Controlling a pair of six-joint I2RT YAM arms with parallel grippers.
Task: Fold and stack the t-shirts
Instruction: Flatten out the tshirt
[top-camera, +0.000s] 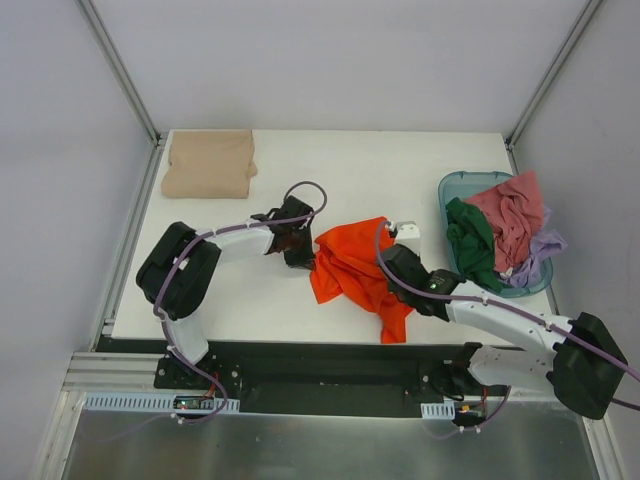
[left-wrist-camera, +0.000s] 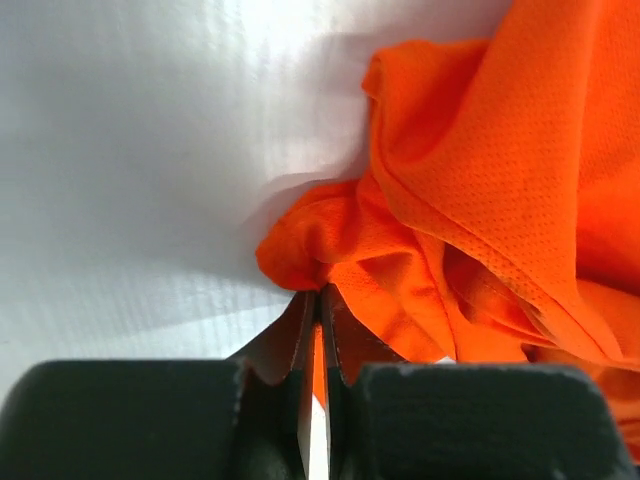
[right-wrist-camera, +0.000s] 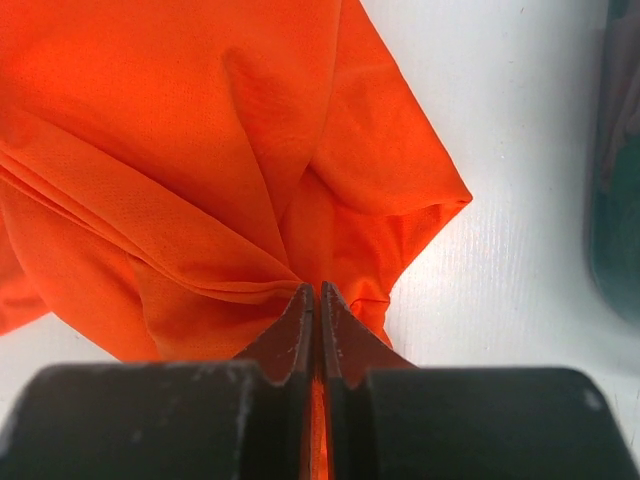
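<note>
The bright orange t-shirt (top-camera: 352, 268) lies crumpled in the middle of the white table. My left gripper (top-camera: 305, 258) is shut on its left edge; the cloth (left-wrist-camera: 470, 180) bunches right at the closed jaws (left-wrist-camera: 320, 295). My right gripper (top-camera: 392, 262) is shut on the shirt's right side; in the right wrist view the orange cloth (right-wrist-camera: 200, 150) fans out from the closed gripper (right-wrist-camera: 318, 290). A folded tan-beige t-shirt (top-camera: 210, 163) lies at the far left corner. Pink (top-camera: 510, 215), dark green (top-camera: 472, 245) and lilac (top-camera: 540, 252) garments are heaped at the right.
A teal plastic tub (top-camera: 458, 185) at the right edge holds the heaped garments; its dark rim shows in the right wrist view (right-wrist-camera: 615, 180). White walls and metal frame posts enclose the table (top-camera: 360, 170). The near table edge runs just below the orange shirt.
</note>
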